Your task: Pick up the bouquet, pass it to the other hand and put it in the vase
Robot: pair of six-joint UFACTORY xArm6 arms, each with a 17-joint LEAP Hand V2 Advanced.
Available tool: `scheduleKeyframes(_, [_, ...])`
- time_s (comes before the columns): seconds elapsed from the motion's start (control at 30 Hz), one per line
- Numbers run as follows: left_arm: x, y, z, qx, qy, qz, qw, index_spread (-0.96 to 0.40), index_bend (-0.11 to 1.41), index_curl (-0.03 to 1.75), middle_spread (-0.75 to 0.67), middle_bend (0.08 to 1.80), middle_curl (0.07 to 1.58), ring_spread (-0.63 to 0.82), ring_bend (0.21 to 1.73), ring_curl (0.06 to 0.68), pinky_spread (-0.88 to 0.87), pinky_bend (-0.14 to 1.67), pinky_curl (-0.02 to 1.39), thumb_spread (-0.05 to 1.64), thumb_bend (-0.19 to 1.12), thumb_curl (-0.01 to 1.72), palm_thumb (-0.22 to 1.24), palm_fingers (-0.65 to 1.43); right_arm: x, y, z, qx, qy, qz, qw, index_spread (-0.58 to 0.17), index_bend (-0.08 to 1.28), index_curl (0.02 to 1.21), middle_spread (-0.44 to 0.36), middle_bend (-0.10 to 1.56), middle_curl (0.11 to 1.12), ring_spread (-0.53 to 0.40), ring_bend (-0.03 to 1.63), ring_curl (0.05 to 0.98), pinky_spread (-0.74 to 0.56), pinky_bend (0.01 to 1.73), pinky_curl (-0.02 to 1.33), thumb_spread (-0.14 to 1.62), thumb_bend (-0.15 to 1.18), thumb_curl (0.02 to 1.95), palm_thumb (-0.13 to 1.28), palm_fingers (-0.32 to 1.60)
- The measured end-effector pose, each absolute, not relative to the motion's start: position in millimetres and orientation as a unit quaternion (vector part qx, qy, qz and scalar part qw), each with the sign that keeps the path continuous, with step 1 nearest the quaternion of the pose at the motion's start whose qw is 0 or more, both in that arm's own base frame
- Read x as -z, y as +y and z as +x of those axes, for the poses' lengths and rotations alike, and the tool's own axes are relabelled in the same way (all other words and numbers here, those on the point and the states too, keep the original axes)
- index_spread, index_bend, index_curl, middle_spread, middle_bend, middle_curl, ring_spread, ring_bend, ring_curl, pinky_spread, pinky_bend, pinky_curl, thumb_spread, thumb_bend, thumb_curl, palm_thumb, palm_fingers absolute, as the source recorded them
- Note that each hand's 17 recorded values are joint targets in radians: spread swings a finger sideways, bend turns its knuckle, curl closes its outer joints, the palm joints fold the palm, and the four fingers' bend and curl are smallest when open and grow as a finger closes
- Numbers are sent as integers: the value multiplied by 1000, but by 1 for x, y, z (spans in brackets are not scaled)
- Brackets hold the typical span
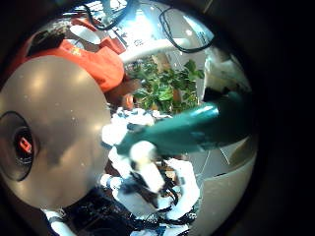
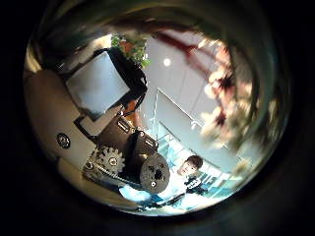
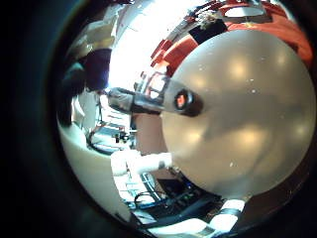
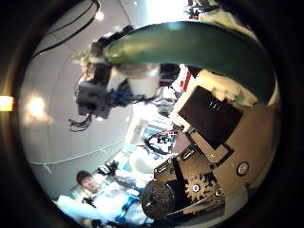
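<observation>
- Left little finger side palm view: the bouquet point(image 1: 192, 126) is seen close to the palm. Its wrapped stem runs across the view, and the leaves point(image 1: 167, 84) of a plant in the background are spread above it. A round table with the vase on it fills the side away from the stem. Pale finger parts point(image 1: 140, 159) lie just beside the stem. It cannot be told whether they are curled round it, so the left hand's hold is left undecided.
- Left thumb side palm view: blurred blossoms point(image 2: 221, 93) are seen to one side, well apart from the left hand's own geared parts point(image 2: 148, 167). More foliage point(image 2: 128, 44) shows beyond a boxy part of the hand. The stem is not shown here, and nothing about the fingers' grip can be read.
- Right little finger side palm view: much of the view is taken up by a round table with the vase on it. The right hand's fingers are not shown, so whether they are straight or curled cannot be told.
- Right thumb side palm view: the stem point(image 4: 190, 43) is seen arching close over the palm, above the right hand's boxy and geared parts. At the stem's far end a second hand point(image 4: 100, 90) is seen, just beside or touching the stem. Which of these it is cannot be told. No finger of the right hand is seen wrapped round the stem.
</observation>
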State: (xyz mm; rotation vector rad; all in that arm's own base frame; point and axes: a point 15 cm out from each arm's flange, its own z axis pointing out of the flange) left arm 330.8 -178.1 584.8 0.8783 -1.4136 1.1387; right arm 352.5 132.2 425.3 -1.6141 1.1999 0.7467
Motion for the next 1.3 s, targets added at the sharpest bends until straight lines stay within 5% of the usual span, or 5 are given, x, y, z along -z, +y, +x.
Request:
scheduleKeyframes(0.13, [-589, -176, 331, -487, -609, 369, 506, -517, 881, 825, -410, 1177, 821, -407, 1361, 523, -513, 1197, 639, 965, 122, 587, 900, 1233, -421, 126, 362, -296, 503, -654, 481, -229, 1132, 868, -123, 1361, 759, -179, 1440, 670, -249, 1160, 919, 888, -45, 1162, 862, 1106])
scheduleKeyframes(0.43, [-614, -160, 339, -515, -643, 393, 408, -561, 994, 919, -421, 1279, 822, -380, 1473, 564, -526, 1264, 750, 939, 69, 690, 907, 1168, -385, 130, 346, -337, 520, -630, 468, -323, 677, 771, -165, 1093, 664, -228, 1274, 579, -463, 1075, 763, 955, -28, 945, 783, 683])
scheduleKeyframes(0.57, [-623, -146, 342, -515, -661, 414, 355, -567, 1019, 938, -418, 1305, 814, -376, 1496, 574, -534, 1268, 799, 933, 47, 731, 904, 1146, -383, 128, 348, -336, 519, -630, 469, -372, 595, 720, -172, 994, 630, -233, 1198, 545, -333, 898, 739, 964, -36, 865, 758, 313])
scheduleKeyframes(0.8, [-640, -120, 344, -523, -667, 431, 309, -572, 1036, 955, -408, 1334, 795, -366, 1513, 577, -556, 1241, 882, 928, 20, 796, 908, 1136, -384, 125, 350, -332, 519, -631, 471, -395, 543, 634, -130, 791, 535, -148, 998, 446, 63, 763, 652, 964, -27, 765, 733, 89])
scheduleKeyframes(1.3, [-613, -102, 342, -514, -666, 459, 285, -577, 1047, 970, -396, 1367, 761, -361, 1521, 571, -592, 1163, 1027, 952, -5, 898, 914, 1132, -383, 110, 357, -321, 533, -623, 474, -375, 185, 412, 28, 413, 363, 141, 701, 290, 364, 637, 480, 1002, -33, 559, 544, 4])
